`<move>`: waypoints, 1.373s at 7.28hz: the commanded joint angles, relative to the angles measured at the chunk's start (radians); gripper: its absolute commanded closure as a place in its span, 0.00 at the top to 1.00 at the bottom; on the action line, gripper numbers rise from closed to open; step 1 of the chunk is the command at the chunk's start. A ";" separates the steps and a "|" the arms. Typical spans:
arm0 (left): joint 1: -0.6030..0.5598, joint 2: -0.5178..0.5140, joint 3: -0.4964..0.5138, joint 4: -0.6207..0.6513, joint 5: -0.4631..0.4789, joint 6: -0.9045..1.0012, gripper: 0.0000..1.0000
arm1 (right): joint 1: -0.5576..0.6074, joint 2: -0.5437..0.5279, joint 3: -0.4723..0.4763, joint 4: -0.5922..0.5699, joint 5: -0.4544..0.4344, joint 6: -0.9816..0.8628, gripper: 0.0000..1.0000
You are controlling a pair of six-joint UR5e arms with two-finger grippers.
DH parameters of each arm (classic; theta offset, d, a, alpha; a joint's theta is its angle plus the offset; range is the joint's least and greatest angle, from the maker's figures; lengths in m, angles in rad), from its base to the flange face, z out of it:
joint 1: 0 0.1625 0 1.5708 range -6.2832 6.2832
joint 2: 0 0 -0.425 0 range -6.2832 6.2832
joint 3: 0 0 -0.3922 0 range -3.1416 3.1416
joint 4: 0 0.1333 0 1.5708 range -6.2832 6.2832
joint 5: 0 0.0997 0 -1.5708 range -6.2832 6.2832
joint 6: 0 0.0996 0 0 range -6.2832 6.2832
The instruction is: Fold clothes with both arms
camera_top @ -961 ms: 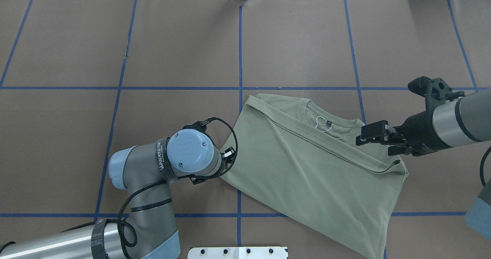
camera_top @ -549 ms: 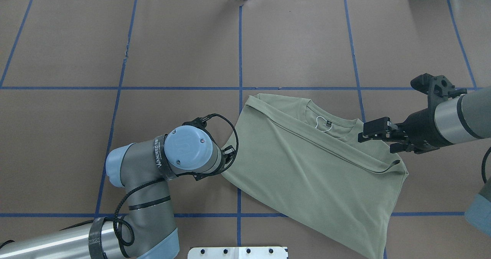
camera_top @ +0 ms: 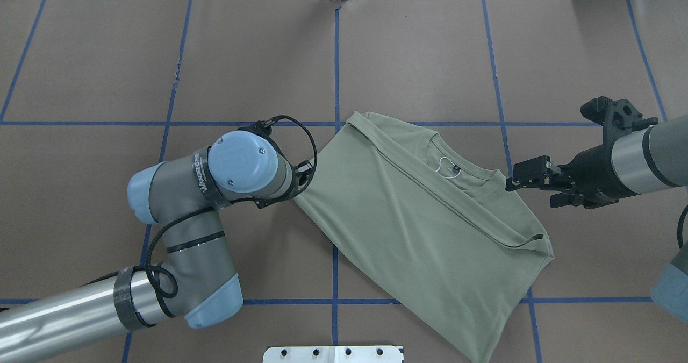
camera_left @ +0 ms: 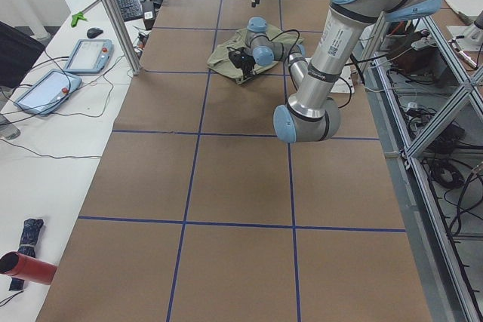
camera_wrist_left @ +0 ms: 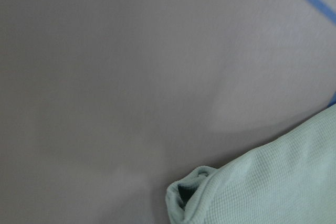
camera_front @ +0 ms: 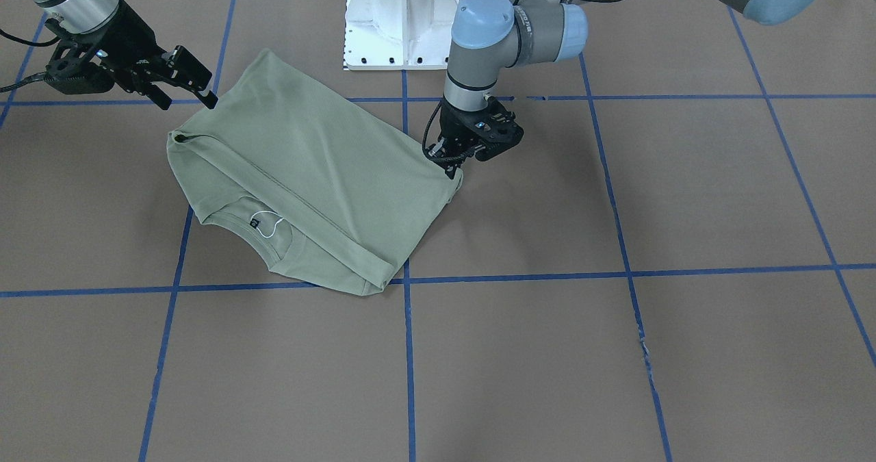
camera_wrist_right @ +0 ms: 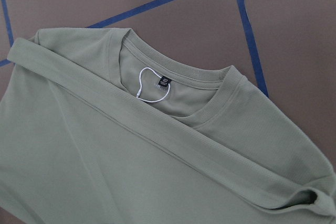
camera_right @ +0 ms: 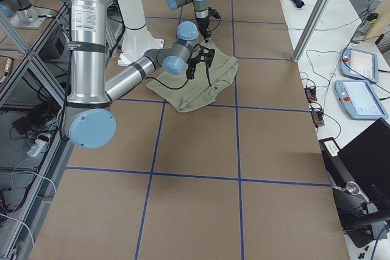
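Shirt: the shirt [camera_top: 430,228] lies flat on the worktop [camera_top: 242,56], askew to the blue grid lines [camera_top: 336,56]. It reaches from the left fingers [camera_front: 452,166] to just short of the right fingers [camera_top: 529,169]. The collar [camera_top: 473,177] and black neck label [camera_wrist_right: 164,82] face up on the right fingers' side.
Left fingers: down at the shirt's side corner and, judging from the front view, clamped on it. The wrist view shows that corner bunched.
Right fingers: apart and holding nothing, just beside the shoulder edge and off the cloth.
Done: the sides look folded in, with the turned-up hem [camera_top: 430,188] lying slantwise across the body.
Also done: the hem-to-collar fold, since the body is already folded up.
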 commanded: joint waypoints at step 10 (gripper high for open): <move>-0.237 -0.335 0.732 -0.578 0.228 0.447 0.00 | 0.012 0.052 -0.015 -0.002 -0.030 0.003 1.00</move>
